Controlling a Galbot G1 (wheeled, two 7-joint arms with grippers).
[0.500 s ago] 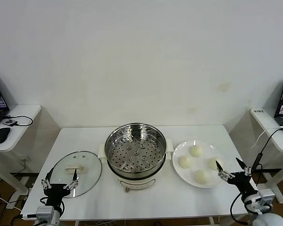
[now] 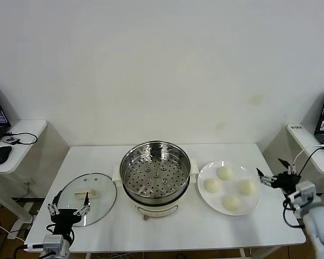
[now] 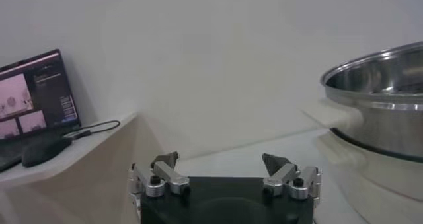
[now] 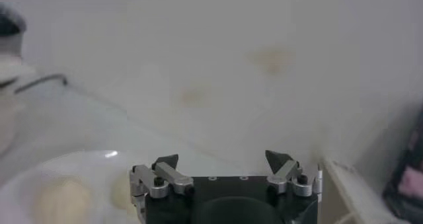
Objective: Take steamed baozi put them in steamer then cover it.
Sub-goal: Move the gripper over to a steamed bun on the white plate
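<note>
Beside the plate's far-right rim, right pincer spread apart, table edge near.

Open access from above into uncovered steamer. Obstructed laterally: cover flat at left, plate with baozi at right.

The right gripper has moved since half a second ago: it was at the near right edge of the white plate, just beside the nearest steamed baozi. It now sits farther back and right, off the plate's rim near the table edge, jaws spread wide.
</note>
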